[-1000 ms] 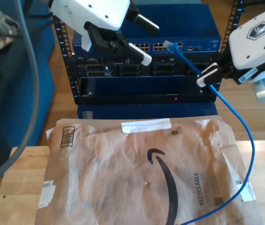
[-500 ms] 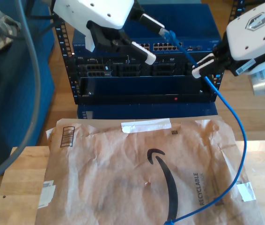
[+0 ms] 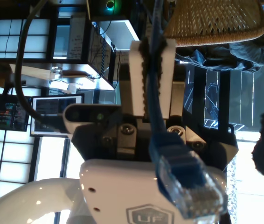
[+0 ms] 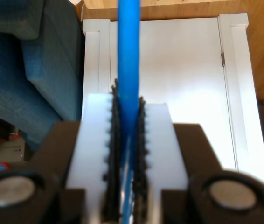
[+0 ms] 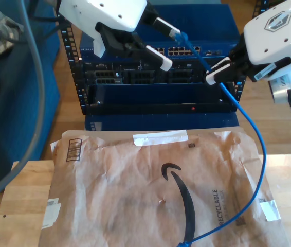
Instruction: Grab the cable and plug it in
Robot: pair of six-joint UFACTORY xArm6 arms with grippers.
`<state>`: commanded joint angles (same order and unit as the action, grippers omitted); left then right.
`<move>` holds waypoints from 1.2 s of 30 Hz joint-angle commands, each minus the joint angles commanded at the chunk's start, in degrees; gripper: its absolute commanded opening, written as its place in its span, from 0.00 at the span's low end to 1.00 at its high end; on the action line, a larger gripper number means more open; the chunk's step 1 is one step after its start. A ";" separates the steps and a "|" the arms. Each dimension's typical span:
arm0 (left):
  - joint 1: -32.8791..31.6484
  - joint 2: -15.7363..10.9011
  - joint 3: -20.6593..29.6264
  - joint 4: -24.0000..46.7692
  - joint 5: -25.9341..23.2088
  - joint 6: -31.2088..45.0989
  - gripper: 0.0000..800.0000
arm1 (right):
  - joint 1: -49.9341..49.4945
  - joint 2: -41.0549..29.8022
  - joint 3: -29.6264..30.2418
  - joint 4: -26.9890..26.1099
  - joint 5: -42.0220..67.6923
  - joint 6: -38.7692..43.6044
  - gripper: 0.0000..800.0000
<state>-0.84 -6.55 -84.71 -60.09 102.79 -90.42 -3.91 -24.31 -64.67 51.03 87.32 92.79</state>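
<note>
Just in front of the rack point(image 5: 161, 77), at the level of its upper row of ports: the cable point(image 5: 248, 123), pinched in my second gripper point(image 5: 215, 74). Jaws shut tight on the blue cord, with a short free length beyond them and the translucent plug point(image 5: 183, 37) at its tip, up before the rack's top unit. Confirmed in the second wrist view: toothed black pads point(image 4: 114, 140) pressed on both sides of the cable point(image 4: 128, 46), no gap left, my second gripper point(image 4: 127, 109) squarely on it.

Also before the rack, facing that plug: my first gripper point(image 5: 171, 49), fingers spread wide apart and holding nothing. Upper fingertip right at the plug; touching or just beside, cannot tell. Lower finger well below the plug, in front of the rack's middle units.

From the first wrist view: the plug point(image 3: 188, 182) large and close, contacts visible through its clear shell, the cable point(image 3: 153, 84) running straight back from it into the closed white fingers of my second gripper point(image 3: 151, 46).

Behind my second gripper, away from the rack: the cable falling in a long curve, down onto the brown paper mailer point(image 5: 135, 180) lying on the wooden table point(image 5: 1, 206) in front of the rack, then across the mailer's far part from the rack and out of the exterior view.
</note>
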 joint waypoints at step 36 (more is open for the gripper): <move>0.53 0.09 0.00 -0.53 0.97 -2.02 0.50 | 0.09 0.35 0.79 -0.09 0.00 0.00 0.00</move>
<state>-0.31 -6.46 -84.71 -60.62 103.76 -92.44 -3.82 -23.96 -63.88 50.95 87.32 92.79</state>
